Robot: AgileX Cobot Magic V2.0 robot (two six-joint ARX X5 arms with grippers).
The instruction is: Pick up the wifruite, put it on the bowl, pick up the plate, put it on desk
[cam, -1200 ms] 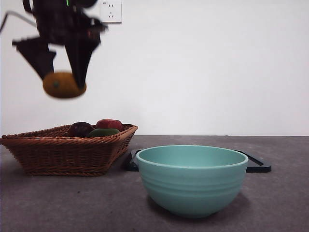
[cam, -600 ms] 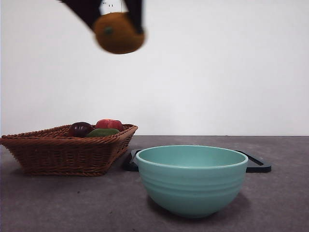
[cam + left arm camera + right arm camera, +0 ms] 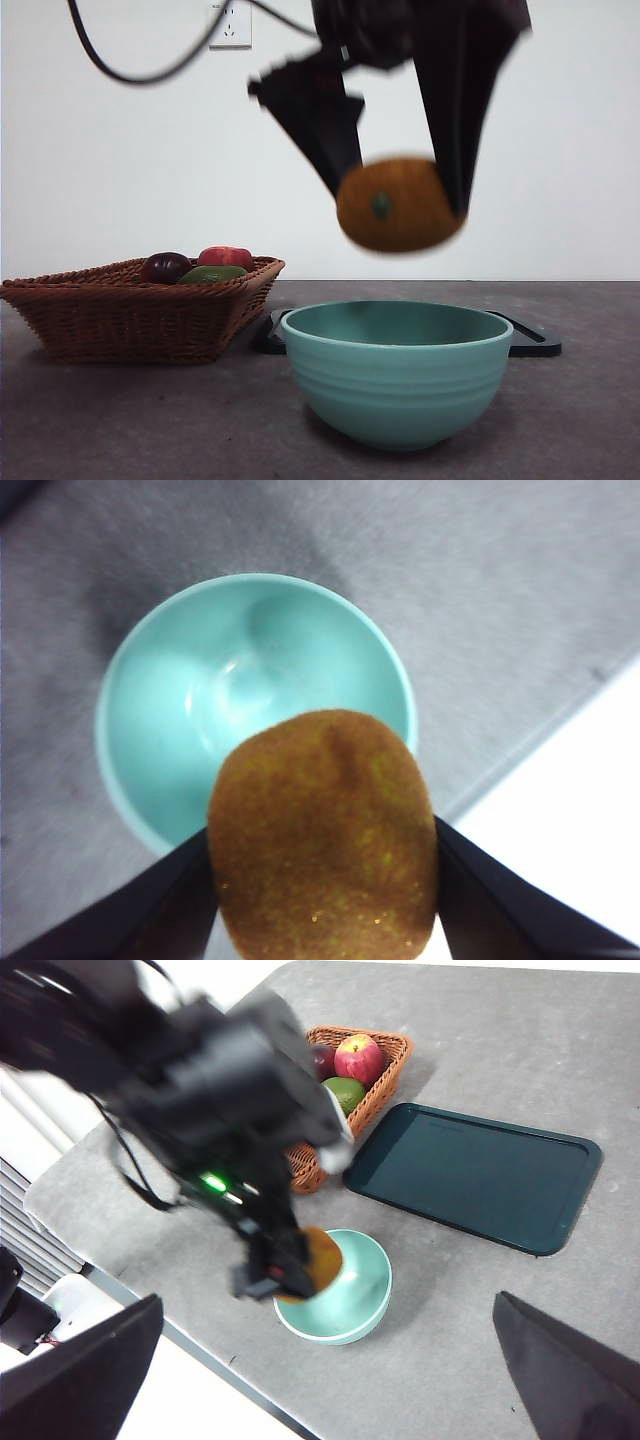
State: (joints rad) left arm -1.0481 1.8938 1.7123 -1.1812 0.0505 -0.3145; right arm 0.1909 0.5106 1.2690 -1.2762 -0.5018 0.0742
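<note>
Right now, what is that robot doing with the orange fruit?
The left gripper is holding the brown-orange fruit in the air right above the green bowl, which looks empty. It has not let go. The right gripper waits open, high above the table. More fruit sits in the basket.

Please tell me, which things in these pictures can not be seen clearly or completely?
- Wifruite: blurred in the front view; in the left wrist view the picture's edge cuts off its end.
- Dark tray: in the front view mostly hidden behind the bowl.
- Basket contents: front view shows only the fruit tops above the rim.
- Right tool: only two jaw tips show at the frame edge.
</note>
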